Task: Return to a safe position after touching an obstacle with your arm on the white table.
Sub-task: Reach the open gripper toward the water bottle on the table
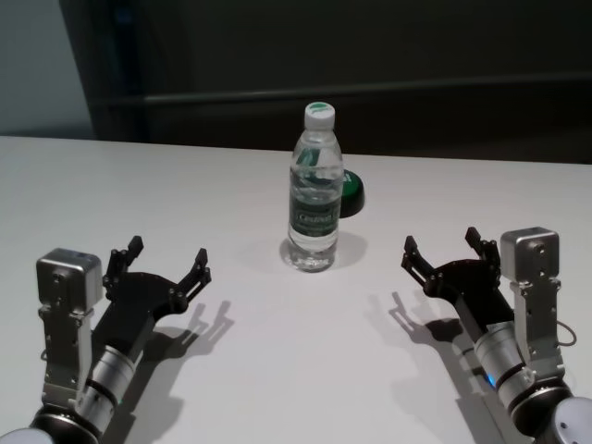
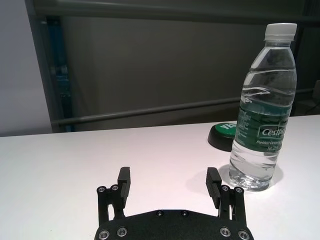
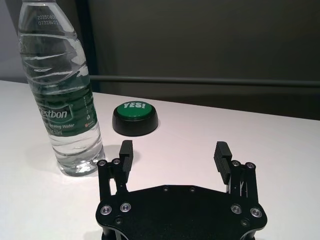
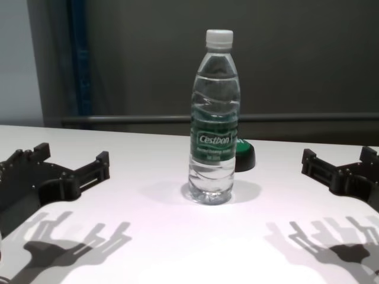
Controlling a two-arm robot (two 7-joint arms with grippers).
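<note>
We see the water bottle [image 1: 315,190] standing upright mid-surface [image 1: 185,194], a green button [image 1: 351,191] just behind it. Our left gripper [image 1: 159,262] and right gripper [image 1: 444,248] hover near the front edge, flanking the bottle, both spread wide and holding nothing.

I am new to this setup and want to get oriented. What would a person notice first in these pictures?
First, the tall clear water bottle standing upright near the middle of the white table, with a low green button just behind it. Next, the two black claws on either side, nearer the robot: the left claw and the right claw, both open, empty, and apart from the bottle.
</note>
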